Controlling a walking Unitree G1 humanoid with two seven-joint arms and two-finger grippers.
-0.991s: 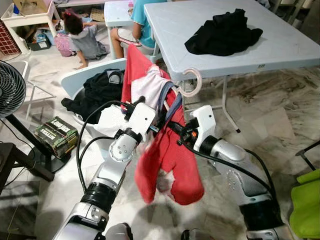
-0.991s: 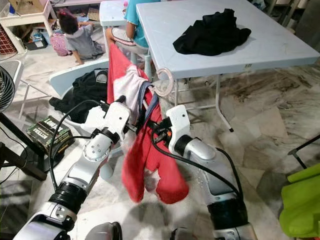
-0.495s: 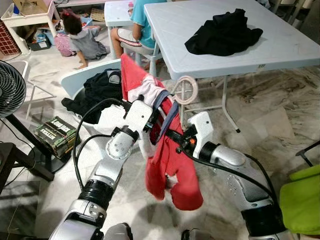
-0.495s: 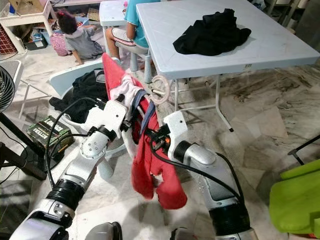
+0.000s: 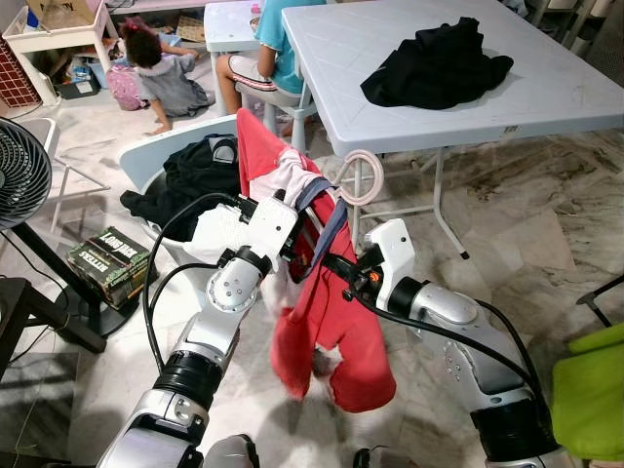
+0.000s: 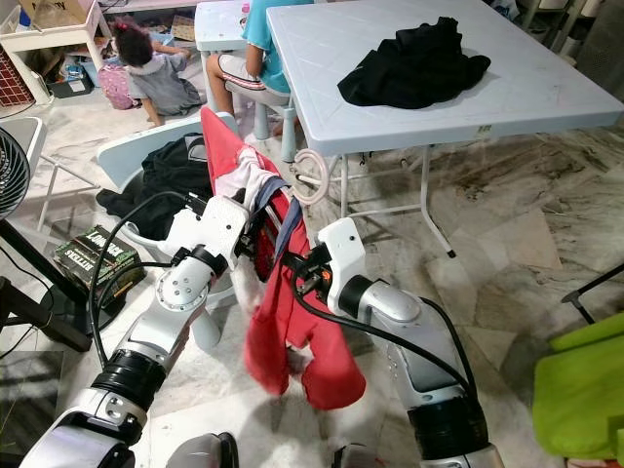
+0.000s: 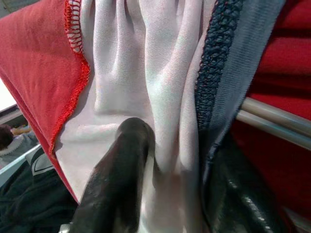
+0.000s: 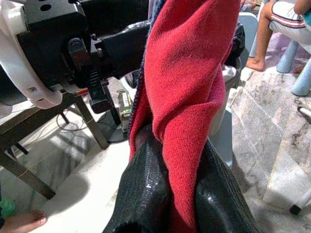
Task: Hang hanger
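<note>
We are pinching the red garment [image 5: 327, 322] in both pincers, left pincer [image 7: 165, 194] and right pincer [image 8: 177, 194]; hanger hook [image 5: 358, 177] above them.

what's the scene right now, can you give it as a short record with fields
held item: red garment on a hanger, pale hook at top
left gripper: shut on the white lining and grey collar of the garment
right gripper: shut on a red fold of the garment
garment position: hanging in the air between both arms, hem above the floor
behind: grey table with black clothes on top
left of arms: basket with dark clothes
people: two, left of the table, one on the floor
</note>
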